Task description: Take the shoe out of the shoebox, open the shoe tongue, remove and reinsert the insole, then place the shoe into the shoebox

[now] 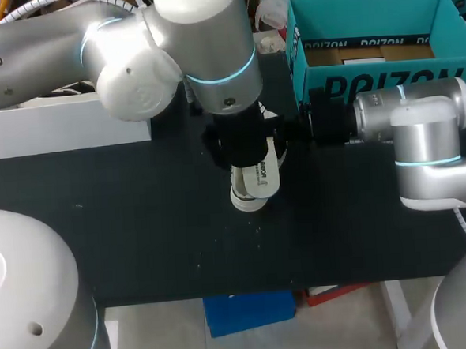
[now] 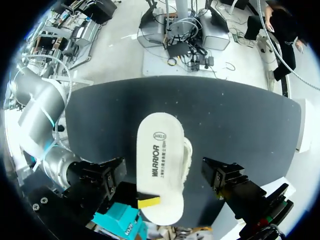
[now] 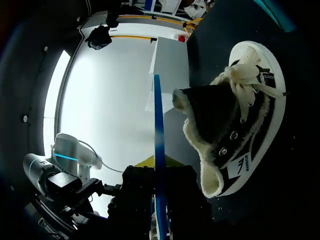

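Clamping right fingers [image 2: 148, 202] hold insole [image 2: 160, 160] above the shoe [image 3: 235, 125].

Insole [image 2: 160, 160] under the left gripper [image 1: 241, 149], over the shoe [image 3: 240, 125] on the table [image 1: 141, 220], one end in the right gripper [image 1: 292, 131], shoebox [image 1: 369, 77] just beside that gripper

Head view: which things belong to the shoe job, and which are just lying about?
Job: black canvas shoe with white sole; white printed insole; teal cardboard shoebox.
Lying about: long white box, far left.
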Robot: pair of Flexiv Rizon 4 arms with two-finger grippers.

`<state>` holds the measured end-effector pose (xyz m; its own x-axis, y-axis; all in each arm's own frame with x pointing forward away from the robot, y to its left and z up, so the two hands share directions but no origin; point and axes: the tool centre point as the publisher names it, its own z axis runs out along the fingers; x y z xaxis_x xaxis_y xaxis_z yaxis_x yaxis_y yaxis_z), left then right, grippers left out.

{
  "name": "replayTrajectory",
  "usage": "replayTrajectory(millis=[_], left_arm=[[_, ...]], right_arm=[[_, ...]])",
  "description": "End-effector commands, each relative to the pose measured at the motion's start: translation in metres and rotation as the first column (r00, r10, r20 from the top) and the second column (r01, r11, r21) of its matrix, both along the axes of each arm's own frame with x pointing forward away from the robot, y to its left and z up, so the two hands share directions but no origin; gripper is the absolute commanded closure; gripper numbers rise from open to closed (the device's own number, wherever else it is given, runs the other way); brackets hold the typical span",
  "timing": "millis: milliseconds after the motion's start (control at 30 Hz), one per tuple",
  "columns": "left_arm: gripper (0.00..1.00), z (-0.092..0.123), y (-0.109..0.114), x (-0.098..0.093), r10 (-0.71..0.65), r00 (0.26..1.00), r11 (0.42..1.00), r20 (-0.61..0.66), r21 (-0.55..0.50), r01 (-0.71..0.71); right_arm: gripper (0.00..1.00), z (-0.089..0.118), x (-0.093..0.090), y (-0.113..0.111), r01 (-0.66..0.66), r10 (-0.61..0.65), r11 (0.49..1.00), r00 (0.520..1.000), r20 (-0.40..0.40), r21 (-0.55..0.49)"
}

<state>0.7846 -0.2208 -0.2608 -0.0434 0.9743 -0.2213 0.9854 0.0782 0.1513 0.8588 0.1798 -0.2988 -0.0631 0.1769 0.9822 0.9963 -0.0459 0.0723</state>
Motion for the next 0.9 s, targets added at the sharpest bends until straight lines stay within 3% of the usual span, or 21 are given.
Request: replayTrajectory(millis=[33,167,400,433,467,900], left_arm=[[0.00,-0.004,0.030,-0.009,-0.029,0.997,0.964,0.076,-0.260,0.048],[0.00,-0.012,0.044,-0.010,-0.062,0.994,0.883,0.085,-0.459,0.095],[0.00,-0.031,0.061,-0.008,-0.050,0.996,0.786,0.073,-0.613,0.084],[0.00,-0.031,0.062,-0.008,-0.056,0.995,0.784,0.078,-0.614,0.092],[0.00,-0.030,0.061,-0.009,-0.062,0.994,0.836,0.087,-0.539,0.100],[0.00,-0.030,0.061,-0.009,-0.062,0.994,0.836,0.087,-0.539,0.100]], right_arm=[[1.00,0.000,0.000,0.001,0.000,0.000,1.000,1.000,-0.001,0.000],[1.00,0.000,0.000,0.001,0.000,0.000,1.000,1.000,-0.001,0.000],[1.00,0.000,0.000,0.001,0.000,0.000,1.000,1.000,-0.001,0.000],[1.00,0.000,0.000,0.001,0.000,0.000,1.000,1.000,-0.001,0.000],[1.00,0.000,0.000,0.001,0.000,0.000,1.000,1.000,-0.001,0.000],[1.00,0.000,0.000,0.001,0.000,0.000,1.000,1.000,-0.001,0.000]])
